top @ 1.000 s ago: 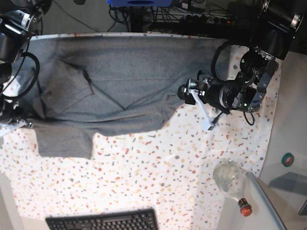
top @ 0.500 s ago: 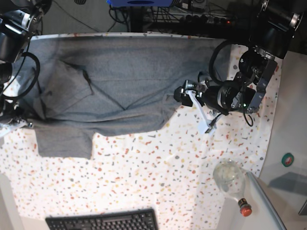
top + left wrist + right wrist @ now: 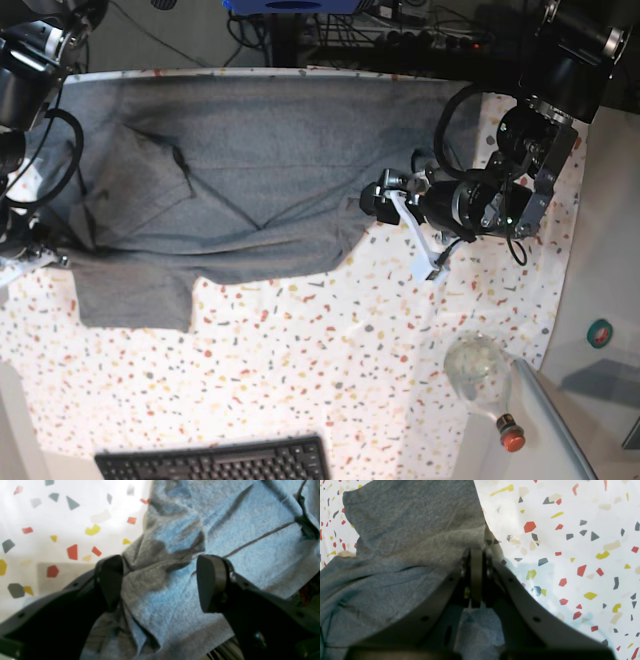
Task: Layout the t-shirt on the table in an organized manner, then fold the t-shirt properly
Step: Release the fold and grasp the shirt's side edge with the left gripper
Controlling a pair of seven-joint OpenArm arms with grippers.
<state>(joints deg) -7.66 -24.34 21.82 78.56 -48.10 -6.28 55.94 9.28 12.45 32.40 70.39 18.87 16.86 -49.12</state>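
Observation:
The grey t-shirt (image 3: 270,150) lies spread across the far half of the speckled table (image 3: 300,350), with a sleeve hanging toward the front left. My left gripper (image 3: 375,200) is open at the shirt's right lower edge. In the left wrist view the left gripper (image 3: 160,580) straddles a bunched fold of the t-shirt (image 3: 237,530), fingers (image 3: 212,582) apart. My right gripper (image 3: 40,252) is at the shirt's left edge. In the right wrist view the right gripper (image 3: 476,555) is shut on the edge of the t-shirt (image 3: 407,530).
A clear bottle (image 3: 480,368) with a red cap lies at the front right. A black keyboard (image 3: 215,462) sits at the front edge. A plain grey side surface (image 3: 600,300) borders the table on the right. Cables and equipment are behind the far edge.
My left gripper has moved a little to the left, onto the shirt's right lower edge. The right arm and the shirt have stayed still.

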